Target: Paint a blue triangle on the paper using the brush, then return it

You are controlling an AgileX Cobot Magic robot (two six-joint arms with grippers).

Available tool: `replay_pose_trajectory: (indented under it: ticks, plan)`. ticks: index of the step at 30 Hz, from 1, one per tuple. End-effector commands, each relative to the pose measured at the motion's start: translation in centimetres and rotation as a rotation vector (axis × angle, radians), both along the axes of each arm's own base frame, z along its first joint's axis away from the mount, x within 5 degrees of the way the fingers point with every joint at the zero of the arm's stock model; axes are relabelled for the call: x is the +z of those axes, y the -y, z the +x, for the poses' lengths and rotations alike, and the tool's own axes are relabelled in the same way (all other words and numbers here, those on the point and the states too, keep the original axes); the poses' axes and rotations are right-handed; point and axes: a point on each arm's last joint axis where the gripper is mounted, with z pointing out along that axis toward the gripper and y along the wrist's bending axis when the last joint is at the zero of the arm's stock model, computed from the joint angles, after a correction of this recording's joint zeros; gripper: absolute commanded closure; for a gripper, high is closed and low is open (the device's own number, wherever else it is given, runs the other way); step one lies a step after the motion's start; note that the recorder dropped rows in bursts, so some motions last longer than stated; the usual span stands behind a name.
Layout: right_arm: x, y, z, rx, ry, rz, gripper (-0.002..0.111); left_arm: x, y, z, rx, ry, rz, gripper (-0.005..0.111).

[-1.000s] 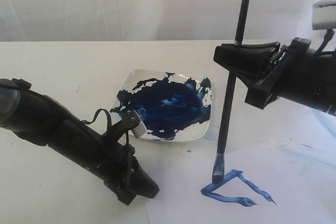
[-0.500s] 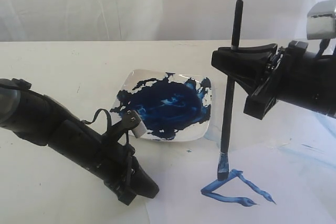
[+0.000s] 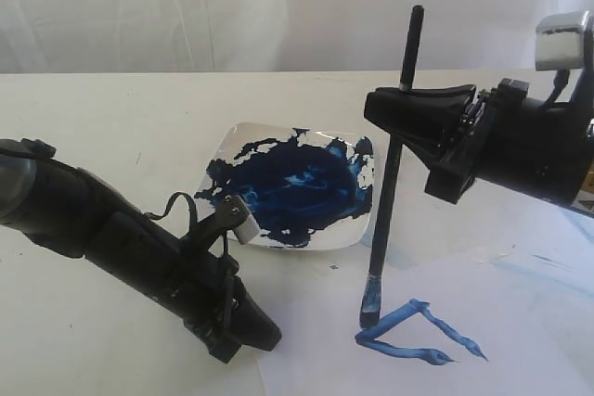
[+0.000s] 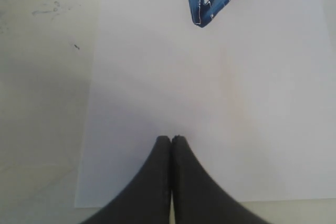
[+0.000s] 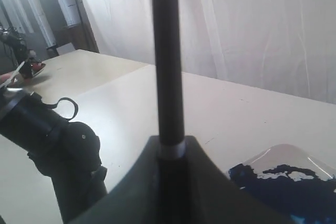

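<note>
R gripper clamped on brush, tip at triangle corner; outline still open. Next: keep painting triangle. L gripper closed, empty.

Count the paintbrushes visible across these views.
1. The brush stands nearly upright, clamped in the right gripper, its bristles by the blue triangle on the paper. None other shows, though the arms could hide one.

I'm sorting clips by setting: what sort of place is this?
Likely a robot lab bench rather than a home: a bare cream table backed by white curtains, a black left arm and right arm, and a paint plate, paper and brush set out.
</note>
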Motion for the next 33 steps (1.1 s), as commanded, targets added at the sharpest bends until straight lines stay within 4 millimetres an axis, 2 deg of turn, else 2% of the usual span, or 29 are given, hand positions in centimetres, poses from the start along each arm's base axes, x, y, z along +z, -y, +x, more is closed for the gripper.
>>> replay_pose_trajectory:
  ticks: [1, 7, 33]
  plan:
    - [0.1, 0.2, 0.5, -0.043, -0.029, 0.009, 0.108, 0.1, 0.2, -0.3, -0.017, -0.014, -0.009, 0.107]
    - [-0.5, 0.4, 1.0, -0.105, -0.124, -0.010, 0.108, 0.1, 0.2, -0.3, -0.017, -0.014, -0.009, 0.107]
    - [-1.4, 0.7, 2.2, -0.182, -0.179, 0.027, 0.108, 0.1, 0.2, -0.3, -0.017, -0.014, -0.009, 0.107]
